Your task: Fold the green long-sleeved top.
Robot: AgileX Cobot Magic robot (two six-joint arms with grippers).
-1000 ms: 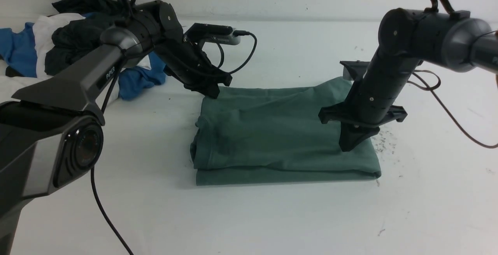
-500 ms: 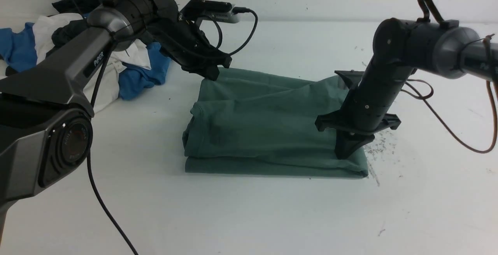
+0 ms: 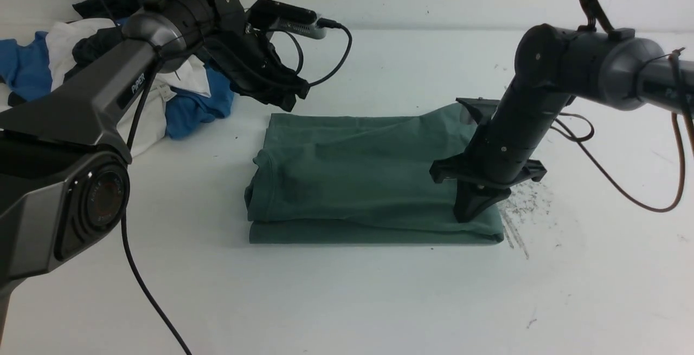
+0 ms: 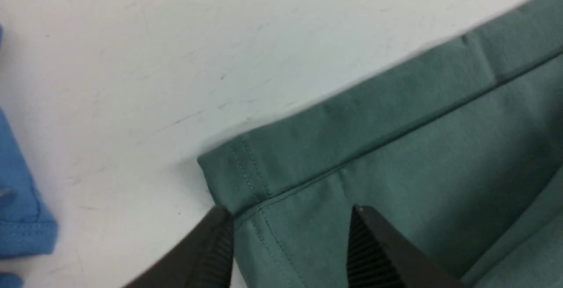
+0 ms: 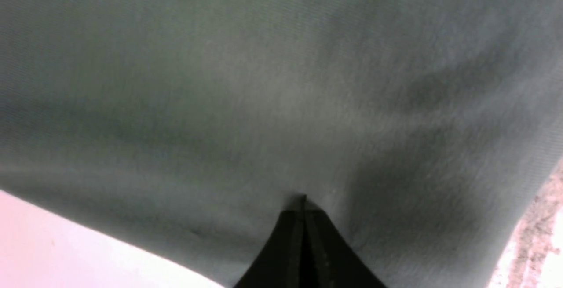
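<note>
Our open left gripper [image 3: 283, 100] hovers at the upper-left corner of the green long-sleeved top [image 3: 358, 181], while our closed right gripper [image 3: 467, 215] presses its lower-right end.

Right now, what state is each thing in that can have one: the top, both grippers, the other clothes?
green long-sleeved top: folded into a flat rectangle on the table, layers stacked.
left gripper: open, above the top's far left corner, holding nothing.
right gripper: shut, tip pressed down on the top near its right edge.
pile of clothes: unfolded heap, blue, white and dark pieces, far left.
</note>
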